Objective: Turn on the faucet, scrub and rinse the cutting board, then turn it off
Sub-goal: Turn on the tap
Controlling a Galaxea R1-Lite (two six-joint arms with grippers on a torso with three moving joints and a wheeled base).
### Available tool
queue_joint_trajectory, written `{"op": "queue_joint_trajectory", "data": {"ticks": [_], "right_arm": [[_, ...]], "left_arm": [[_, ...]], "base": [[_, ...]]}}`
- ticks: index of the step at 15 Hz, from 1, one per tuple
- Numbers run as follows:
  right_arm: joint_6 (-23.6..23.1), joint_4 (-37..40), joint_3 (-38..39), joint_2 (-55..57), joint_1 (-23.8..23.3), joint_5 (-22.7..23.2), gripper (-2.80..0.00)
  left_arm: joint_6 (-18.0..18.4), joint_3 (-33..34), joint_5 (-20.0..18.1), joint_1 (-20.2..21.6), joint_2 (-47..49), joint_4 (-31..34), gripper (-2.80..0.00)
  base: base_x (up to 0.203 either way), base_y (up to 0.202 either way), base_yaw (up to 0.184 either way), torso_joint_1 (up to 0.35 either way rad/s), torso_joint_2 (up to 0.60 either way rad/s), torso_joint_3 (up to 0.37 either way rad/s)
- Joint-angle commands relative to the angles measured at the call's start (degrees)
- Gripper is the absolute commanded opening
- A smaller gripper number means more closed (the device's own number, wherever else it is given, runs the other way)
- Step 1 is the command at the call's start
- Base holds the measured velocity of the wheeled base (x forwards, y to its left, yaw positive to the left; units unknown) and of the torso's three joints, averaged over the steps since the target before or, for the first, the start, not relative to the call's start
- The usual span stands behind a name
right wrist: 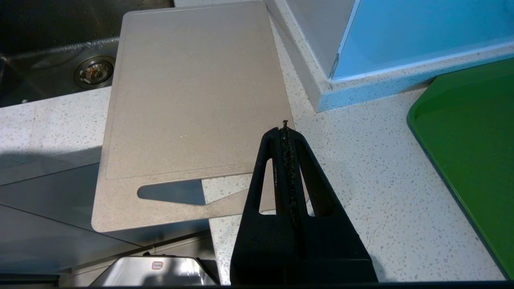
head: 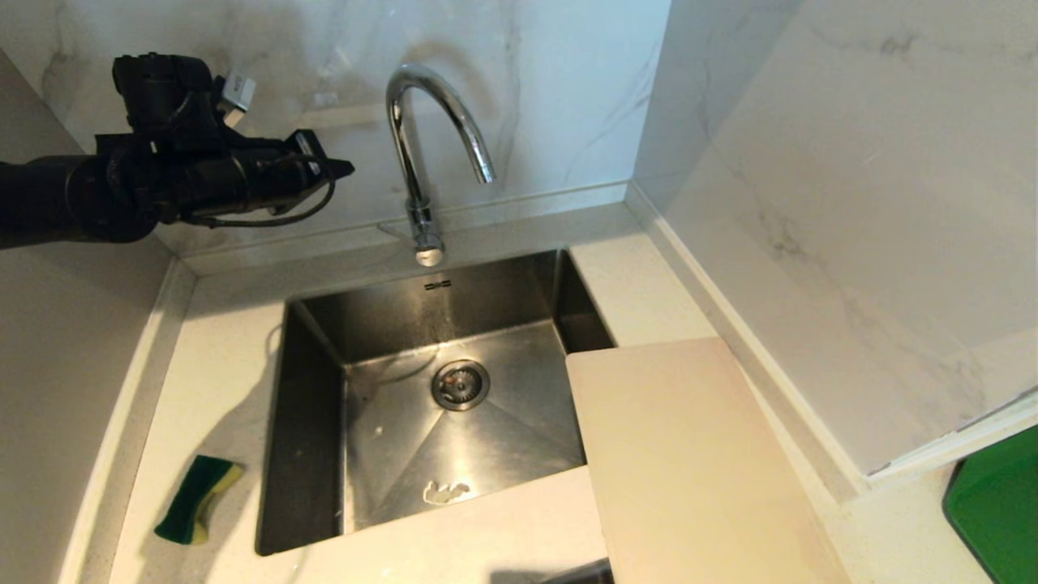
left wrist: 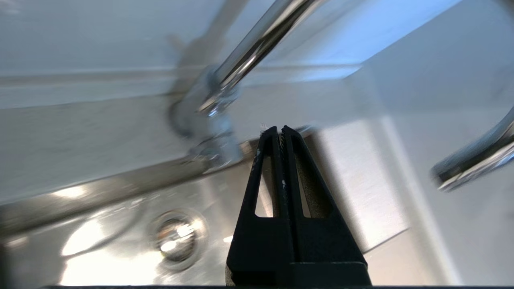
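Your left tool (head: 345, 169), fingers together, upper left, nearing faucet (head: 422, 154); no water running. Cutting board (head: 689, 454) dry on counter (head: 219, 365), lower right; right tool (right wrist: 284, 130) closed, empty. All steps remain.

I see white marble-look wall panels with grey veining (head: 851, 162) behind and right, meeting in a corner. Pale speckled stone countertop (head: 227, 357) wraps a square brushed stainless steel sink basin (head: 389, 422) with a round metal drain strainer (head: 460, 384). Raised kerb strip along the wall foot. Bright glare on the steel.
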Motion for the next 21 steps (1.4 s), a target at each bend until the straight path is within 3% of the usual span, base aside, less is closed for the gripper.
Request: {"op": "queue_joint_trajectory", "data": {"ticks": [1,3,5,11,13,15,21], "right_arm": [[0.0,0.0,0.0,0.0,0.0,0.0,-2.8],[0.0,0.0,0.0,0.0,0.0,0.0,-2.8],[0.0,0.0,0.0,0.0,0.0,0.0,-2.8],[0.0,0.0,0.0,0.0,0.0,0.0,-2.8],[0.0,0.0,0.0,0.0,0.0,0.0,-2.8],[0.0,0.0,0.0,0.0,0.0,0.0,-2.8],[0.0,0.0,0.0,0.0,0.0,0.0,-2.8]], "left_arm": [[-5.4,-2.5,-2.7,-0.1,2.6,-0.3,-2.8],[-11.2,-2.6,-7.4,-0.5,2.8,-1.0,-2.8],[-14.5,-2.6,-10.0,-0.8,3.2,-1.4,-2.8],[-16.3,-3.3,-14.3,-1.1,6.1,-8.7,-2.8],[-21.3,-3.3,-15.5,-1.3,6.1,-9.6,-2.8],[-26.3,-3.0,-16.7,-1.2,6.9,-14.6,-2.8],[-26.8,-3.1,-17.0,-0.5,9.2,-17.1,-2.8]], "base": [[0.0,0.0,0.0,0.0,0.0,0.0],[0.0,0.0,0.0,0.0,0.0,0.0],[0.0,0.0,0.0,0.0,0.0,0.0],[0.0,0.0,0.0,0.0,0.0,0.0],[0.0,0.0,0.0,0.0,0.0,0.0],[0.0,0.0,0.0,0.0,0.0,0.0],[0.0,0.0,0.0,0.0,0.0,0.0]]}}
